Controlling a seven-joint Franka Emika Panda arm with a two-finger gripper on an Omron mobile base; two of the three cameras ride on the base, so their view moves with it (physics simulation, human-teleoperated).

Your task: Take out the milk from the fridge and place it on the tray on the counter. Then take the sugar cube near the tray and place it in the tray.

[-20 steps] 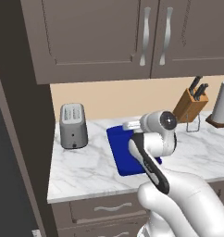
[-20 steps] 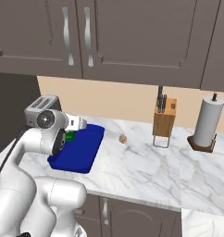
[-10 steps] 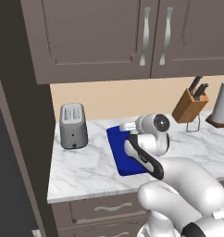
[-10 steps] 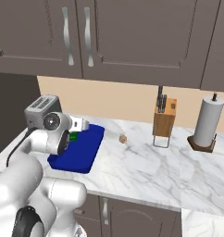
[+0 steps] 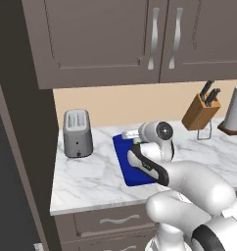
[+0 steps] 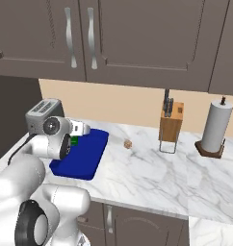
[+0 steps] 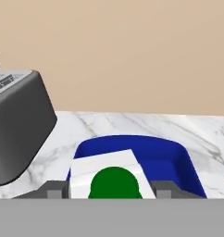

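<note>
From the left base cam, the arm's wrist hangs over the blue tray (image 5: 124, 169) on the counter (image 5: 86, 179), hiding the gripper; toaster (image 5: 77, 132) just left of the tray. Right base cam: gripper (image 6: 80, 137) pokes out toward the tray's far end w/ a bit of green, prob the milk (image 6: 74, 141), right under it; sugar cube (image 6: 128, 143) sits on the marble to the tray's right, apart from the rim. Hand cam: carton top and green cap sit between the fingertips (image 7: 52, 190), jaws clamped on the milk, tray directly beyond. Next it goes further forward over the tray, I'd say; cube lies off to the right.
</note>
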